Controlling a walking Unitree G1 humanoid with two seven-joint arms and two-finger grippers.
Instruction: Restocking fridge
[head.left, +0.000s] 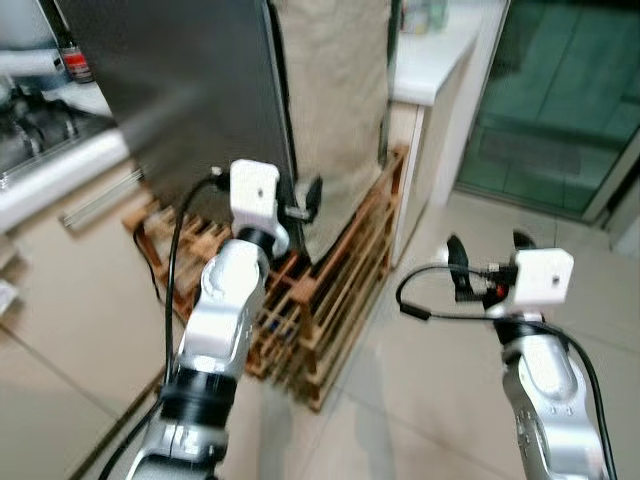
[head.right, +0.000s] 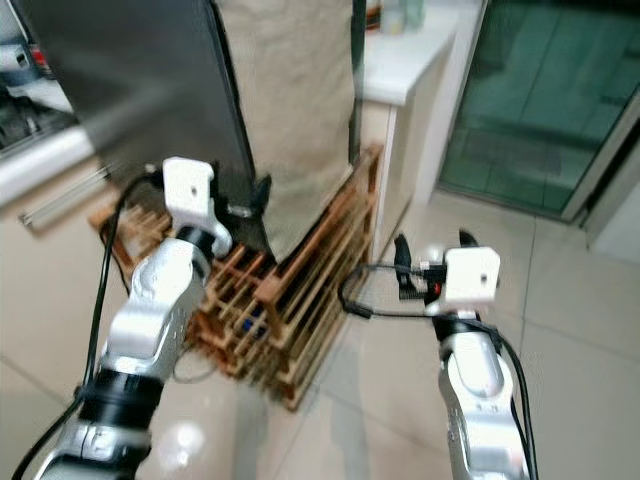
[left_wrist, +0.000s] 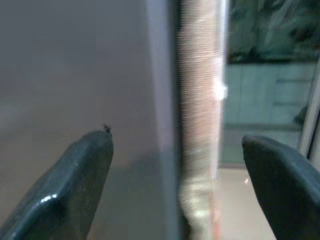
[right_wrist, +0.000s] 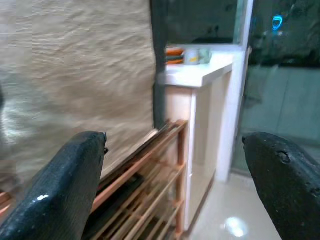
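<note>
The fridge's dark grey door (head.left: 190, 90) stands ahead on the left, with a beige cloth (head.left: 335, 100) hanging over the side just right of it. My left gripper (head.left: 300, 205) is raised to the door's right edge and is open; in the left wrist view its fingers (left_wrist: 75, 180) stand on either side of that edge (left_wrist: 167, 100) without touching it. My right gripper (head.left: 490, 250) hovers open and empty over the floor to the right, pointing toward the cloth (right_wrist: 75, 75).
A low wooden slatted rack (head.left: 330, 300) sits on the floor around the fridge's base. A white counter (head.left: 430, 60) with dishes stands behind it, a glass door (head.left: 560, 100) is at the far right. A stove (head.left: 40, 130) and bottle (head.left: 72, 55) are left.
</note>
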